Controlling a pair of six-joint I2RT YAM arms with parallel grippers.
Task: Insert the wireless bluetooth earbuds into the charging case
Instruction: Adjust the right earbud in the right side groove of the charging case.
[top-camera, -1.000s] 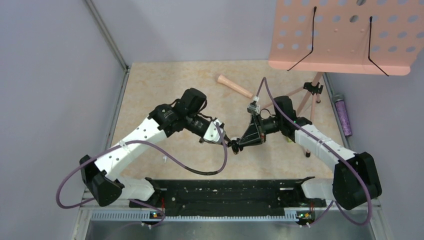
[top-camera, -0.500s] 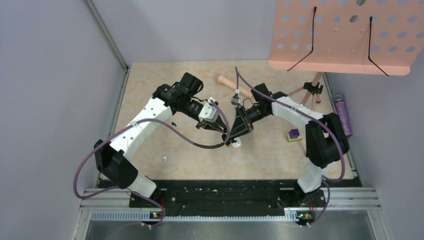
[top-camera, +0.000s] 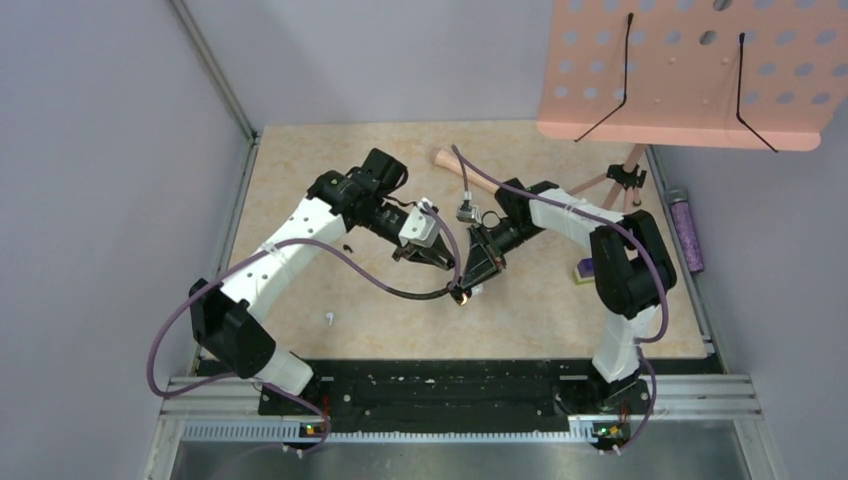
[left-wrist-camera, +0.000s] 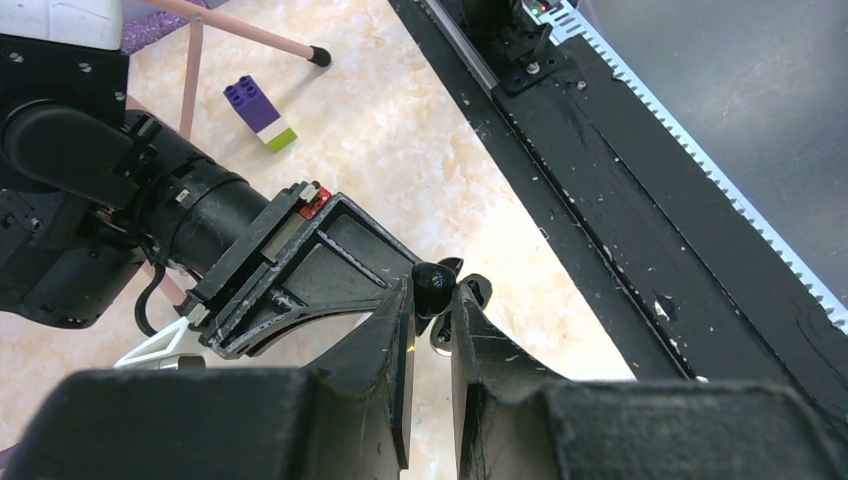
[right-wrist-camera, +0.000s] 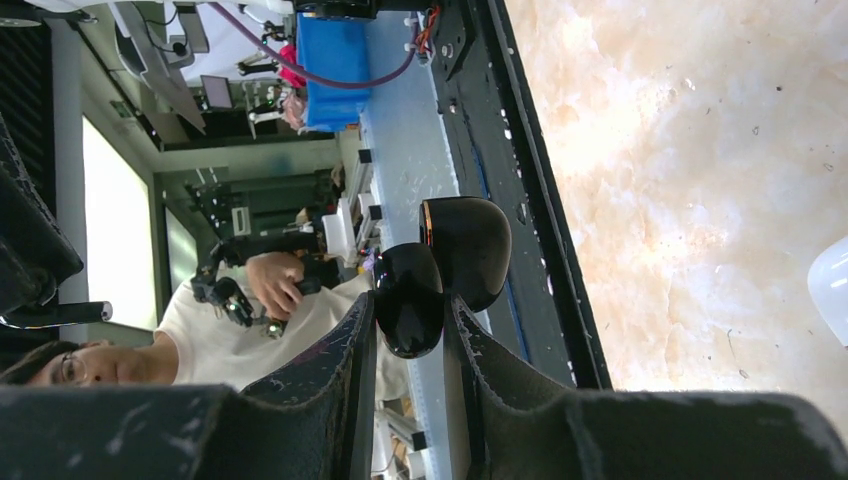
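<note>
Over the middle of the bench (top-camera: 300, 170) the two arms reach towards each other. The right gripper (right-wrist-camera: 408, 306) is clenched on the charging case (right-wrist-camera: 470, 255), a glossy black thing in two rounded halves. One half is pinched between the fingers, and the other sticks out past the tips towards the near rail with an orange light on its edge. The case hangs above the bench rather than resting on it. The left gripper (left-wrist-camera: 432, 305) is closed to a narrow slit, its tips above the case with a gap between; whether anything is pinched in that slit I cannot tell. One earbud (top-camera: 329, 320) lies alone on the bench, well apart to the left near the front rail. It is too small to be sure, but its long axis seems to run front to back.
</note>
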